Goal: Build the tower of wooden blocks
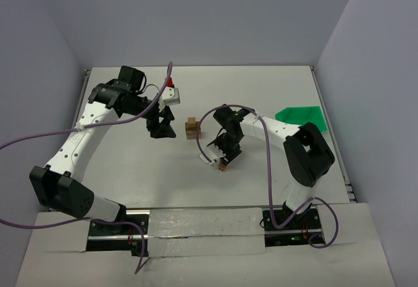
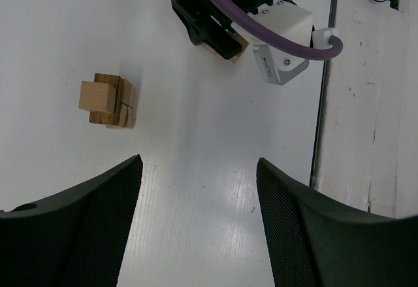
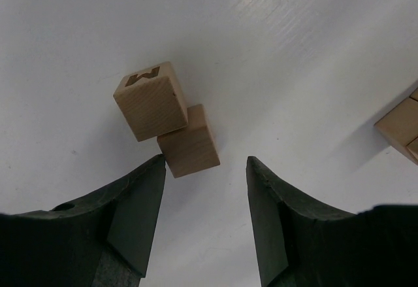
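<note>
Wood, light brown: 2 loose cubes lie on the white table (image 1: 130, 176) on the side nearest the arm bases, just ahead of the right gripper (image 3: 206, 169). Its jaws stand apart with nothing between them. The plain cube (image 3: 189, 142) sits just beyond one fingertip, off the centre of the gap. The marked cube (image 3: 151, 101), with a dark figure on a side face, touches it on the far side. Together the pair forms a short diagonal line, askew to the closing direction. A pick of the plain cube probably calls for a sideways shift and a slight turn of the wrist, or the finger may push both cubes away.

Farther out, between the 2 arms, stands the partial tower (image 1: 191, 128), well apart from the loose pair. The left gripper (image 2: 199, 169) hovers beside it, jaws apart and empty. The right arm is the nearer to the loose cubes.

Farthest, on the right, lies the green bin (image 1: 300, 115), clear of any likely path.
</note>
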Available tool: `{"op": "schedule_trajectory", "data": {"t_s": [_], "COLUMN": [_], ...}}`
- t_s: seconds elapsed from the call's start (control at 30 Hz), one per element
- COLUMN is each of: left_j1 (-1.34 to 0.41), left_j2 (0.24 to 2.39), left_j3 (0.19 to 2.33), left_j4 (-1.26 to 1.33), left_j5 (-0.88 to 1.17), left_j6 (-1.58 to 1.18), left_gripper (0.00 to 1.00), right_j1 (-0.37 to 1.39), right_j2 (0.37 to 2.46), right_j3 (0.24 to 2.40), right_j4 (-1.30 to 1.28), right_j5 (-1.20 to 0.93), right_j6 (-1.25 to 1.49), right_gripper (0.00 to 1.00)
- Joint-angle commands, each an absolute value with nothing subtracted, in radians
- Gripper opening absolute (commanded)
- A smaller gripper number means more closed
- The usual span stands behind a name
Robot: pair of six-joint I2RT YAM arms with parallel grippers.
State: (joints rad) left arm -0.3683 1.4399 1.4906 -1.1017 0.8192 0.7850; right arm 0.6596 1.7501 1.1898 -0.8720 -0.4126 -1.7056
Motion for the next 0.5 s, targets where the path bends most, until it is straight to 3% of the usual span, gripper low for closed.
{"op": "schedule_trajectory", "data": {"t_s": [0.0,0.47], "left_j1": [-0.367,-0.367], "left_j2": [1.44,1.443], "left_j3": [1.515,1.504], "left_j4": [-1.067,-1.056], "left_j5": [0.837,0.825], "left_j6": [0.781,0.777], "left_gripper": [0.77,0.77], "right_j1": [0.672,0.673], "right_j2": [1.754,1.772], "right_j3": [1.178,1.156], "right_j4": [-0.88,-0.851], "right_j5": [-0.386,-0.382], "right_j6": [-1.749,-1.755], "right_gripper": [0.59,0.49]}}
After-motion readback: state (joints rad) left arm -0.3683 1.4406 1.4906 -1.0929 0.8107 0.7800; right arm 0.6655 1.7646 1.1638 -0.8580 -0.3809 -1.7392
